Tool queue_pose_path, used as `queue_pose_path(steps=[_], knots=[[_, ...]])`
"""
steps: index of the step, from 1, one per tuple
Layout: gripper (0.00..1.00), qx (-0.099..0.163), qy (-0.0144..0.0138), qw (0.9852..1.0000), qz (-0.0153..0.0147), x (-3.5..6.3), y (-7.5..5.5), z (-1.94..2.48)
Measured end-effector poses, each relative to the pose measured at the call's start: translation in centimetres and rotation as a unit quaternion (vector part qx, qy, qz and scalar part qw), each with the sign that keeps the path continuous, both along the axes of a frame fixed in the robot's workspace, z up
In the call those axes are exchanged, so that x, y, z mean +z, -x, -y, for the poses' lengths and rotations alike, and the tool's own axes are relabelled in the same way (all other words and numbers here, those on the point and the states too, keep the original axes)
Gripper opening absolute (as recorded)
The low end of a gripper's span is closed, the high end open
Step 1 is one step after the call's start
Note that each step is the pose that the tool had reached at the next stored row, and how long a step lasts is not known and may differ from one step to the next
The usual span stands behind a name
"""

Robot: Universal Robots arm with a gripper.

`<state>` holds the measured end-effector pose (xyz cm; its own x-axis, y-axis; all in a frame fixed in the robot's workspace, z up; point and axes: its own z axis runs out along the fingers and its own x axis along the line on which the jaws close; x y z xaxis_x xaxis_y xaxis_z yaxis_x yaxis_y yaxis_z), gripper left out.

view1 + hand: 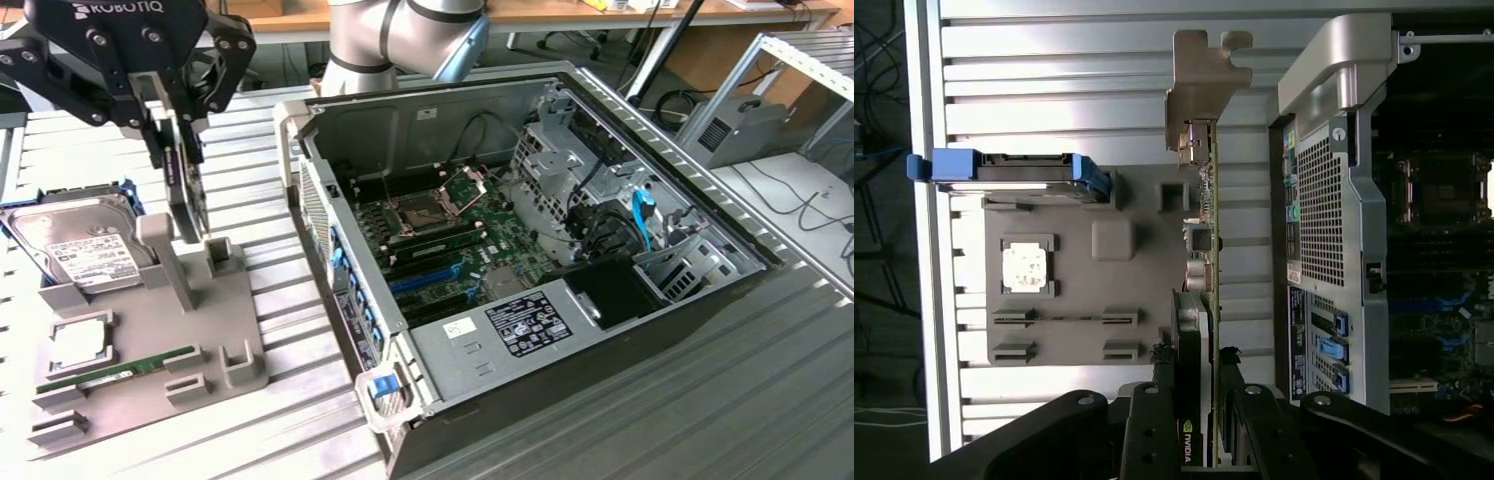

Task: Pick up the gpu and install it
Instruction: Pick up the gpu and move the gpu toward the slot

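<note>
the end effector (175, 140) sits in the upper left of the exterior view, its fingers clamped on the gpu (188, 200). it grips the flat faces of the card partway along its length. the card is held on edge, and its long axis runs about level, towards the exterior camera. in the wrist view the end effector (1199, 405) pinches the black cooler side of the gpu (1206, 250). the card runs up the picture from the fingers and ends in the silvery bracket (1199, 90), so the bracket is the end farthest from the grip.

the whole card is held in the air, well above the grey holder (160, 330) on the ribbed surface (307, 400).

the open computer case (447, 350) lies to the exterior view's right of the held card, just beside the holder. its motherboard (441, 235) faces up, and the blue expansion slots (430, 275) lie near the case's perforated rear wall, the side nearest the holder. the card's level long axis is therefore roughly parallel to the board it is meant for.

on the holder, the hard drive (80, 245) stands at the left edge. the processor (80, 345) and the green memory stick (114, 372) lie lower left.
</note>
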<state>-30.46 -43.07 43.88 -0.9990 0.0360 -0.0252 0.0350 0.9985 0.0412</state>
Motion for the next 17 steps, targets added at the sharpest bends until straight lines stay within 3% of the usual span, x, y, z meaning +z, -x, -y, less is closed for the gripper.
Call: queue_pose_path(steps=[17], knots=[[0.27, 0.000, 0.0000, 1.0000, 0.0000, 0.00, -2.7, 0.00]])
